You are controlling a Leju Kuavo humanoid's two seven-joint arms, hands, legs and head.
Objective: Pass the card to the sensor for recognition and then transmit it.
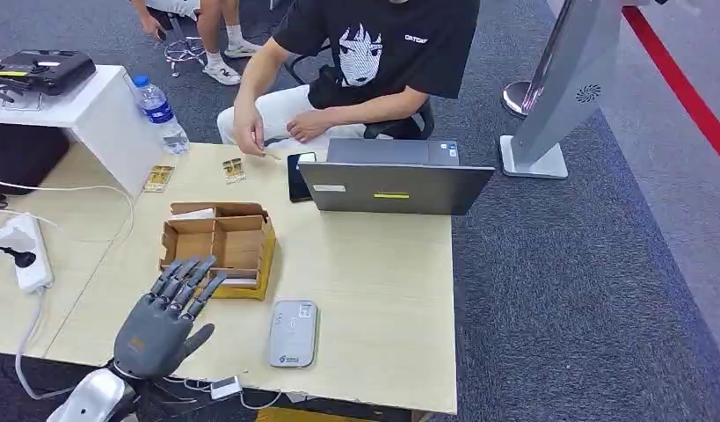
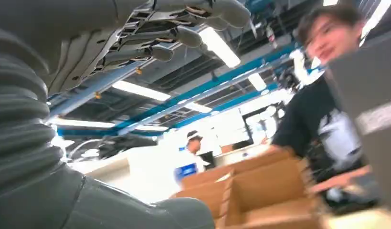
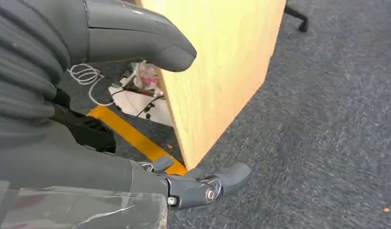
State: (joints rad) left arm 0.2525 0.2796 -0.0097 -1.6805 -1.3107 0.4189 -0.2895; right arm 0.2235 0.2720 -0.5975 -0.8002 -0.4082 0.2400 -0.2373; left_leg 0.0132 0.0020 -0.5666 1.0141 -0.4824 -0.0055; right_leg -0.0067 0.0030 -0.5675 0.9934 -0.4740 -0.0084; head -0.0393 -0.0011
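My left hand (image 1: 167, 315) hovers over the near left part of the table with its fingers spread, holding nothing; its fingertips (image 1: 191, 271) reach the near left corner of an open cardboard box (image 1: 217, 244) with compartments. A white flat piece (image 1: 194, 214) lies in the box's far compartment; I cannot tell if it is the card. The grey-white sensor (image 1: 293, 332) lies flat to the right of my hand. In the left wrist view the fingers (image 2: 184, 28) stretch out above the box (image 2: 260, 191). My right hand (image 3: 136, 95) hangs beside the table's wooden side (image 3: 217, 62), empty, thumb and fingers apart.
A person sits behind the table, one hand (image 1: 249, 136) on it, with a laptop (image 1: 396, 180) and a phone (image 1: 298, 176) in front. Two small packets (image 1: 234, 170) lie near the far edge. A water bottle (image 1: 161, 114) and a power strip (image 1: 22, 251) are at the left.
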